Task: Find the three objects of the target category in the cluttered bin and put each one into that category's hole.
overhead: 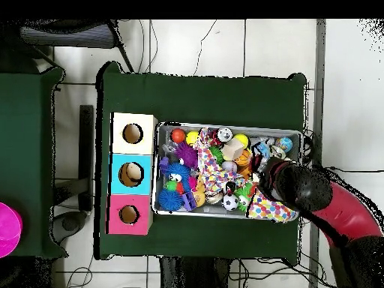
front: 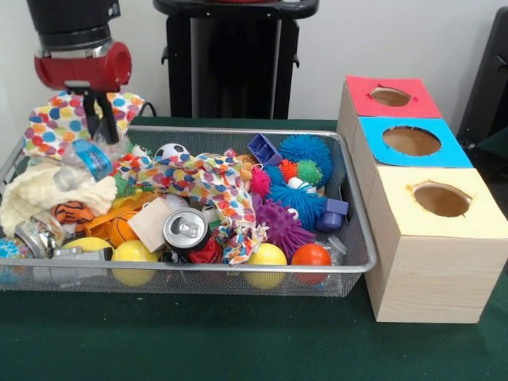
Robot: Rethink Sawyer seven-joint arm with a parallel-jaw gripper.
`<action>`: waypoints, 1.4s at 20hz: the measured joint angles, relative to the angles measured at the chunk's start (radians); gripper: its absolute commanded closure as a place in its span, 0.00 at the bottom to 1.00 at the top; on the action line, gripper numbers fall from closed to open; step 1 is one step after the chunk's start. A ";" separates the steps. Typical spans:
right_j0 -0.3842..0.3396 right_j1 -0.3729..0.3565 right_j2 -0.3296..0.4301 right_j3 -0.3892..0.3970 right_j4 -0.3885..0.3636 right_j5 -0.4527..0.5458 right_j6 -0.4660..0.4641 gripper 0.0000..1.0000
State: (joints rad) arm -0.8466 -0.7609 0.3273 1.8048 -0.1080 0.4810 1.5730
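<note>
Our gripper (front: 98,119) hangs over the bin's (front: 238,130) far corner beside polka-dot cloth (front: 59,119); its fingers are nearly closed. Green table cloth (front: 238,341) underlies everything, white wall (front: 397,40) behind. Beside the bin sits the red-topped hole (front: 390,97).

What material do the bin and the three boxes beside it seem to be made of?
The bin looks like silver metal wire mesh with a smooth rounded rim, since objects show through its wall. The boxes look like pale wood, by their grain lines, and their red, blue and yellow tops seem matte, perhaps paper or felt.
</note>
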 measured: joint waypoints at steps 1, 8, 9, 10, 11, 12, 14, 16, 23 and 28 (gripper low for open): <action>0.002 -0.012 0.000 0.014 0.007 0.000 0.000 1.00; 0.026 -0.087 -0.007 0.119 0.066 0.012 0.000 1.00; 0.031 -0.098 -0.008 0.140 0.080 0.013 0.000 1.00; 0.036 -0.111 -0.009 0.167 0.098 0.013 0.000 1.00; 0.041 -0.123 -0.009 0.194 0.117 0.013 0.000 1.00; 0.045 -0.132 -0.009 0.215 0.131 0.012 0.000 1.00; 0.051 -0.148 -0.009 0.248 0.157 0.012 0.000 1.00; 0.057 -0.162 -0.009 0.280 0.181 0.012 0.000 1.00; 0.120 -0.254 -0.009 0.455 0.330 0.012 0.000 1.00; 0.167 -0.290 0.002 0.547 0.440 0.012 0.000 1.00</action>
State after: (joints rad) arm -0.6801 -1.0510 0.3296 2.3518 0.3325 0.4930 1.5732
